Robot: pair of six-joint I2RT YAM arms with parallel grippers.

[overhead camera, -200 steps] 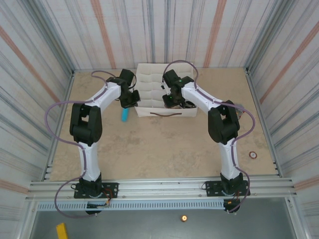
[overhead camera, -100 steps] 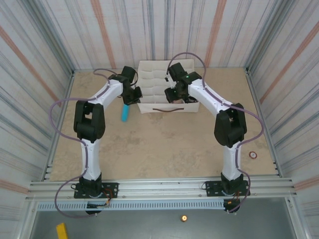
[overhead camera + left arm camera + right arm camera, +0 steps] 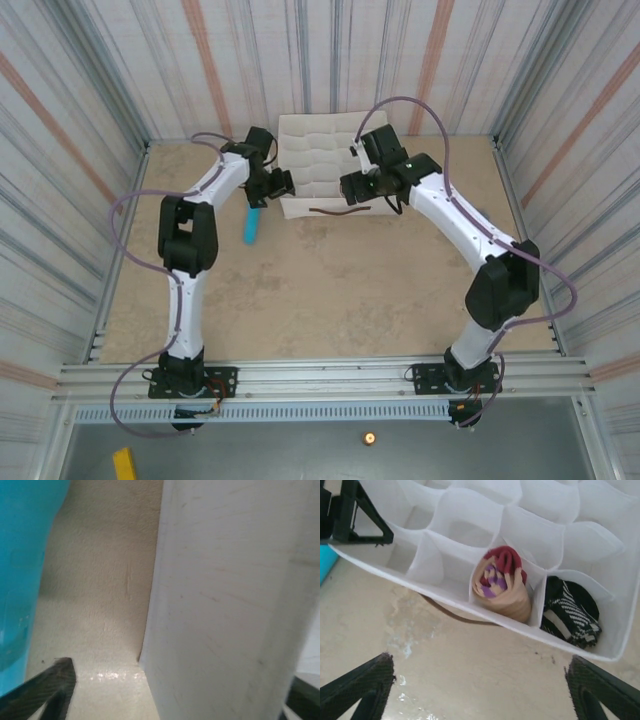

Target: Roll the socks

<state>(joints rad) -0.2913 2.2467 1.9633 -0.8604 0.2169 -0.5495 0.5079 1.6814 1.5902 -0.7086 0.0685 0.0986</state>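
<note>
The socks are both rolled and stand in neighbouring front-row cells of a white organiser at the far middle of the table. The beige sock is a tight upright coil, its maroon and purple bands showing at the top. The black sock, thinly striped in white, is a looser knitted bundle in the corner cell beside it.

We judge the rolling and stowing done, so the step in hand is the finish. The next move calls only for lifting both arms off without snagging the organiser's thin, pliant walls.

The right gripper hangs over the organiser's front wall with its fingers spread wide and nothing between them. The left gripper is likewise spread wide, its fingers to either side of the organiser's left corner and gripping nothing.

A smooth light-blue cylinder lies on the mottled tan table just beside that corner. A thin brown handle curves across the front wall.
</note>
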